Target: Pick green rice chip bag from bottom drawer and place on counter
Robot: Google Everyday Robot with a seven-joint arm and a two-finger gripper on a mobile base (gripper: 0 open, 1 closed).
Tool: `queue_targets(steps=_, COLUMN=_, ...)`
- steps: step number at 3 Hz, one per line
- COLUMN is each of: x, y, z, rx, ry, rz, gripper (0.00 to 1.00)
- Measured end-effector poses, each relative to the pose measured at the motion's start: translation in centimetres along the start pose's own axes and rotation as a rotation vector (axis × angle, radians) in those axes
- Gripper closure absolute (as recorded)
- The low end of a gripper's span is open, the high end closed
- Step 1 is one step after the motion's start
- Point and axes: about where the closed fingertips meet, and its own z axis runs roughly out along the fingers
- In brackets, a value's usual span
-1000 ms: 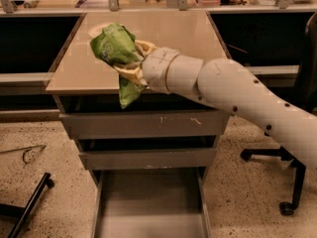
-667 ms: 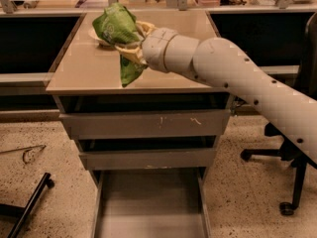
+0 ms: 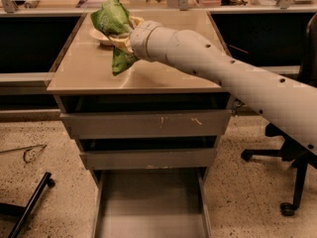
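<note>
Scanning from the left, I see a black bar (image 3: 28, 203) and a bent wire piece (image 3: 30, 152) lying on the speckled floor, well apart from the cabinet and no concern for the arm.

Next comes the counter (image 3: 84, 76), its tan top mostly bare at the front. The green rice chip bag (image 3: 110, 18) is no longer in the drawer: it hangs above the rear left part of the counter, crumpled, with its upper half bunched high and a lower flap drooping toward the surface. I cannot tell whether that flap touches the top. A white bowl (image 3: 100, 35) sits on the counter just behind and beside the bag, partly hidden by it.

The gripper (image 3: 120, 38) is over the counter, clamped on the middle of the bag. I judge a mid-bag pinch makes sense for soft foil, since both ends flop and the waist is what the claw can squeeze. The arm (image 3: 213, 66) reaches in from the right, sloping down across the counter's right edge.

Below, the two upper drawers (image 3: 146, 125) are pushed nearly in, while the bottom drawer (image 3: 148, 209) stands pulled out with a bare grey floor, which fits the bag having come from there.

I would lower and let go on open counter forward of the bowl, so the bag does not land in or against it. An office chair (image 3: 292, 167) stands at far right.
</note>
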Motion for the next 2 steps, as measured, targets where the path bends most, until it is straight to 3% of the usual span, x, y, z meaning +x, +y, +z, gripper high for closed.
queue_targets(steps=1, x=6.8, y=-1.2, z=0.4, rx=0.029, ry=0.112, rz=0.173, gripper=1.0)
queue_targets(steps=2, x=12.4, y=-2.9, z=-0.6, rx=0.055, ry=0.206, rz=0.274, gripper=1.0)
